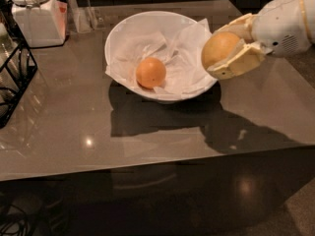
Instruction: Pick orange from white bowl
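Observation:
My gripper [227, 49] is shut on the orange [218, 48], a pale yellowish-orange round fruit, and holds it in the air at the right rim of the white bowl [129, 29]. The bowl is wide, round and lined with crumpled white paper [184, 63]. It stands at the middle back of the table. A brighter, deeper-orange, smaller fruit [150, 72] lies inside the bowl on the paper. The white arm comes in from the upper right.
A white lidded jar [34, 14] stands at the back left. A black wire rack [12, 77] is at the left edge. The grey-brown table [147, 136] has its front edge low in the view; dark floor lies below.

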Tool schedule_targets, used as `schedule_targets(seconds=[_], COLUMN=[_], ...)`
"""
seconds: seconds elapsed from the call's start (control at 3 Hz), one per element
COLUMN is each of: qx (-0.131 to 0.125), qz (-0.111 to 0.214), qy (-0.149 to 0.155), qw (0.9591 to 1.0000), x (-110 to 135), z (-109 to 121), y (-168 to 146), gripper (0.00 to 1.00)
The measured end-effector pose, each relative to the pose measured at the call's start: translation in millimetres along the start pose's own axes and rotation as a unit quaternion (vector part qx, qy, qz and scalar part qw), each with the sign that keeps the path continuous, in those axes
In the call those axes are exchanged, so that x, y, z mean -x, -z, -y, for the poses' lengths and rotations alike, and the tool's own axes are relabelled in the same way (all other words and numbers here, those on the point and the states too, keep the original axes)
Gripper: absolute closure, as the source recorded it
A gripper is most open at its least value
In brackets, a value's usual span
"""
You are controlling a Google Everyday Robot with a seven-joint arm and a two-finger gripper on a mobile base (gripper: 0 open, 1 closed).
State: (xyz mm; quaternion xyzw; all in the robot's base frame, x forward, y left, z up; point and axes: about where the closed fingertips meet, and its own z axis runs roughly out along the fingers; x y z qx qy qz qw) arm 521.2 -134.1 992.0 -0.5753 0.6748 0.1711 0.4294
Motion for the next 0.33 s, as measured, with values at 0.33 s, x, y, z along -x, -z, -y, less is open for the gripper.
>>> schedule_targets(seconds=[0.33], qx=[-0.007], qz=[-0.002], qy=[-0.01], qw=[0.9999], x=[-8.8], z=[-1.8], y=[8.7], gripper=[1.0])
